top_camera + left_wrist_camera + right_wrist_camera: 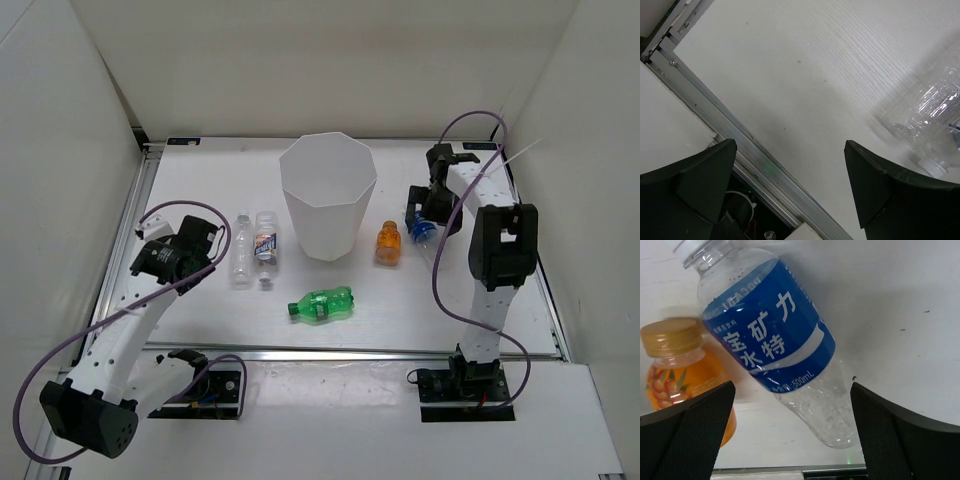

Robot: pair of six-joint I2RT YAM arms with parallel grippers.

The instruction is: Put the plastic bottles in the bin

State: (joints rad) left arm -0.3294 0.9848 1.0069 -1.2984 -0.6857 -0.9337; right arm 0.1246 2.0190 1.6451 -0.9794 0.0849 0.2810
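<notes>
The bin (326, 222) stands upright at the table's middle back. Left of it lie a plain clear bottle (241, 262) and a white-labelled bottle (265, 241). A green bottle (323, 304) lies in front of the bin and an orange bottle (388, 243) to its right. The blue-labelled bottle (421, 230) lies under my right gripper (425, 215). In the right wrist view this bottle (770, 335) has its clear base between the open fingers of my right gripper (792, 390), untouched, with the orange bottle (680, 370) beside it. My left gripper (212, 252) is open and empty, just left of the plain clear bottle (935, 115).
A small white cap (265, 283) is on one of the two left bottles. An aluminium rail (740, 145) runs along the table's edge under my left gripper (790, 145). White walls close in the table on three sides.
</notes>
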